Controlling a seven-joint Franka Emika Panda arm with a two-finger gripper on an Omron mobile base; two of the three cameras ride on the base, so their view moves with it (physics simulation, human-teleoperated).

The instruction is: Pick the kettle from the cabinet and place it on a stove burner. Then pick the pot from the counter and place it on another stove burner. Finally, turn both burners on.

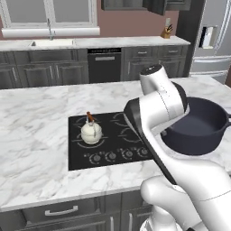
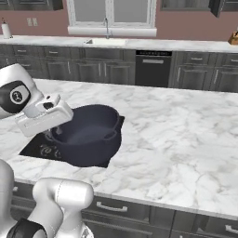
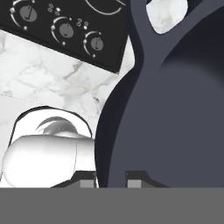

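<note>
Now gripping the pot (image 1: 198, 128) by its rim, jaws (image 3: 112, 177) closed on the near wall, one fingertip (image 3: 87, 183) outside and the other inside the bowl. Held tilted above the right part of the cooktop (image 1: 110, 139), overhanging its right edge and the white marble bench (image 1: 36, 135); seen from the right base view, dark bowl (image 2: 88, 135) just in front of the white hand, covering most of the black glass. Cannot tell whether its base touches the glass or hangs clear. One loop handle (image 3: 164, 17) visible at the top of the hand view, marble showing through it. Sitting upright on the front-left burner (image 1: 90, 131): the kettle (image 1: 91, 131), cream body, reddish-brown handle top, well apart from the pot. Row of round knobs (image 1: 119, 155) along the front edge of the cooktop, three of them (image 3: 65, 29) close beside the pot in the hand view. Behind, along the far wall, dark base cabinets (image 1: 45, 72) and a sink (image 1: 52, 43) under a window
</note>
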